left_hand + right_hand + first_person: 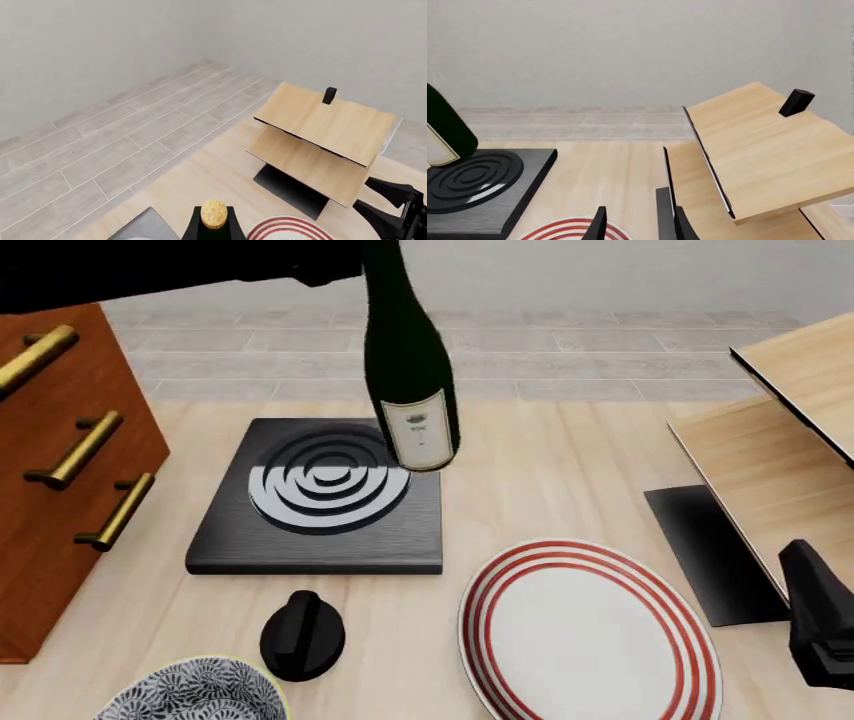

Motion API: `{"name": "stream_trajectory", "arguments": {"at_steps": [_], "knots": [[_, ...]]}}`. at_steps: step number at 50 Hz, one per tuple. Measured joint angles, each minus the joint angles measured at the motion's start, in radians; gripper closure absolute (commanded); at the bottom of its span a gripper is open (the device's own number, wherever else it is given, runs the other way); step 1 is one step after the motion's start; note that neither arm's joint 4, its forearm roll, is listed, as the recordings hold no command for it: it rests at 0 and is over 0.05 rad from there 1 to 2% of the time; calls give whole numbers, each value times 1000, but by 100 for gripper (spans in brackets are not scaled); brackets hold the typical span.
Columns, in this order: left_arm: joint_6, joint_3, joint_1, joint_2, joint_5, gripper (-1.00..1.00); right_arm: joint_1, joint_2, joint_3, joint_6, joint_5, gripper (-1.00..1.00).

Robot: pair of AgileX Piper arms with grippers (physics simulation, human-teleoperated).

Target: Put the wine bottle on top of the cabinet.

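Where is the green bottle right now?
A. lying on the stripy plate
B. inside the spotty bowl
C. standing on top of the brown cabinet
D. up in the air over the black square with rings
D: the wine bottle hangs upright above the black ringed slab, not on the cabinet.

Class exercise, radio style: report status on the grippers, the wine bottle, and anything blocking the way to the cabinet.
Left arm carrying wine bottle aloft above black coaster block; its jaws unseen. Right gripper open, idle by striped plate. Cabinet left; its top out of frame.
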Motion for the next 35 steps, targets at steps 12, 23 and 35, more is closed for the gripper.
{"name": "stream_trajectory", "arguments": {"at_steps": [12,23,35], "knots": [[1,16,38,-66,50,100,-1,0,-1,-2,-1,-100],[25,-6,84,-114,129,100,-4,0,-2,-2,-3,-100],[59,-74,158,-141,241,100,-9,0,-4,-2,-5,-100]]}}
